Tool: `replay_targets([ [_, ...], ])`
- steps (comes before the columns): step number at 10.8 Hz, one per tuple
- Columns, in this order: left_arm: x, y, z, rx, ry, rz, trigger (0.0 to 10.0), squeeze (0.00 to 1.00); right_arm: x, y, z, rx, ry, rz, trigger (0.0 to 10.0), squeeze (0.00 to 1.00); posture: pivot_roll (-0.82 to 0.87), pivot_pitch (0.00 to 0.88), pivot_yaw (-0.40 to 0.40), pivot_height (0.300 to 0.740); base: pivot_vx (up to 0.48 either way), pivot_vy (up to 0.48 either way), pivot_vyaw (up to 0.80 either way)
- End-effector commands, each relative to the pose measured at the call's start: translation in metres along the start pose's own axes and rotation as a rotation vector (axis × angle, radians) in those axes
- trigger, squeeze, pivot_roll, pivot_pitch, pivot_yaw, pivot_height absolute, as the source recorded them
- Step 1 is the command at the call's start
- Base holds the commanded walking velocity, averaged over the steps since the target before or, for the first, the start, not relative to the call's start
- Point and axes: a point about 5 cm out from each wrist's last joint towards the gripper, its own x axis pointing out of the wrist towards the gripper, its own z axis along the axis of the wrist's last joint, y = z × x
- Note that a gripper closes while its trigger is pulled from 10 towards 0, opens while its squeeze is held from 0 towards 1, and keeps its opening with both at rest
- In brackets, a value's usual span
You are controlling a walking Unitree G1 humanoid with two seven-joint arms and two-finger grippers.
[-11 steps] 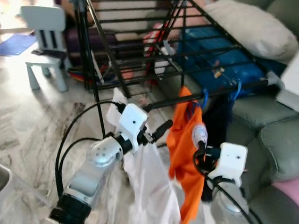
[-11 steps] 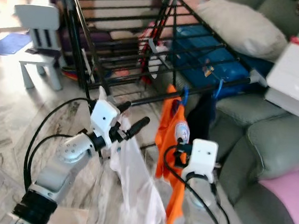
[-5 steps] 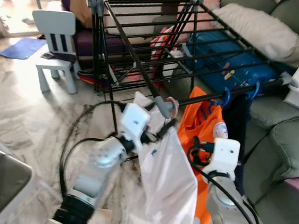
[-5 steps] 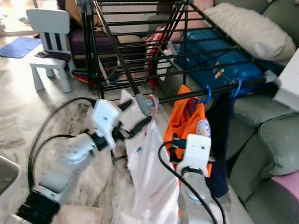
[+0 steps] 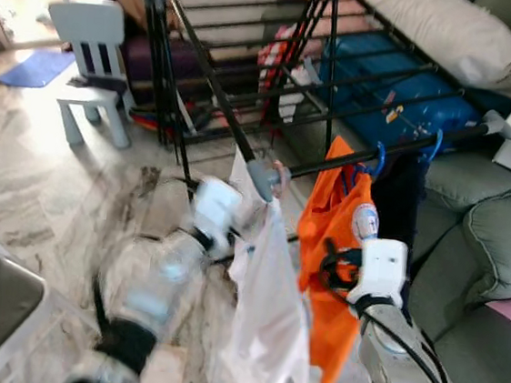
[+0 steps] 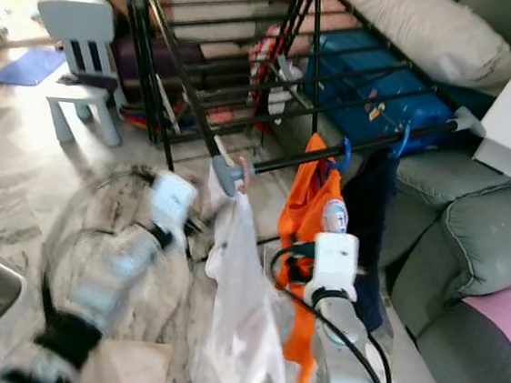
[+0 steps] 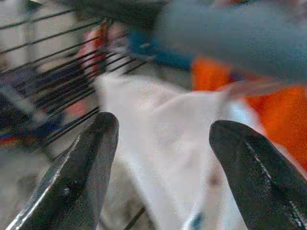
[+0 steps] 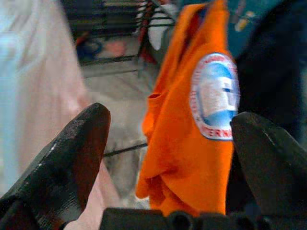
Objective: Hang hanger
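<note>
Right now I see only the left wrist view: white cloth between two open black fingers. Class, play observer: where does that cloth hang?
Observer: The white garment, just ahead of the left gripper, hangs at the grey-capped end of the drying rack's front bar.
Operator: Anything beside it?
Observer: An orange shirt hangs from the same bar, on the robot's right of the white garment.
Operator: Where is the right gripper?
Observer: The right gripper faces the orange shirt, jaws open, holding nothing.
</note>
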Motion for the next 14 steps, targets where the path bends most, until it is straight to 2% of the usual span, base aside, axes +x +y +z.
replay_targets([
  [1, -0.003, 0.011, -0.008, 0.006, 0.038, 0.051, 10.0, 0.0, 0.003, 0.004, 0.003, -0.007, -0.012, 0.011, 10.0, 0.0, 0.01, 0.0, 0.003, 0.74, 0.0, 0.0, 0.78],
  [3, -0.002, 0.015, -0.004, -0.016, 0.013, 0.082, 10.0, 0.0, 0.003, 0.007, 0.001, 0.019, -0.006, 0.01, 10.0, 0.0, 0.02, 0.0, 0.0, 0.74, 0.0, 0.0, 0.69],
  [5, 0.001, 0.011, -0.01, -0.005, 0.041, 0.076, 10.0, 0.0, 0.004, 0.015, -0.006, 0.042, 0.04, 0.059, 10.0, 0.0, 0.02, 0.0, -0.002, 0.74, 0.0, 0.0, 0.0],
  [8, 0.001, 0.008, -0.017, -0.007, 0.065, 0.059, 10.0, 0.0, 0.007, 0.039, -0.004, 0.069, 0.069, 0.229, 10.0, 0.0, 0.01, 0.0, -0.004, 0.74, 0.0, 0.0, 0.0],
  [10, 0.0, 0.007, -0.02, -0.008, 0.073, 0.054, 10.0, 0.0, 0.014, 0.052, -0.009, 0.044, 0.145, 0.335, 10.0, 0.0, 0.02, 0.0, -0.008, 0.74, 0.0, 0.0, 0.0],
  [12, 0.0, 0.006, -0.021, -0.015, 0.071, 0.05, 10.0, 0.0, 0.016, 0.044, -0.024, 0.07, 0.257, 0.29, 10.0, 0.0, 0.02, 0.0, -0.017, 0.74, 0.0, 0.0, 0.0],
  [13, -0.001, 0.006, -0.022, -0.021, 0.074, 0.05, 10.0, 0.0, 0.014, 0.036, -0.033, 0.102, 0.302, 0.266, 10.0, 0.0, 0.02, 0.0, -0.019, 0.74, 0.0, 0.0, 0.0],
  [14, -0.001, 0.004, -0.024, -0.024, 0.078, 0.044, 10.0, 0.0, 0.012, 0.022, -0.04, 0.088, 0.333, 0.211, 10.0, 0.0, 0.01, 0.0, -0.019, 0.74, 0.0, 0.0, 0.0],
])
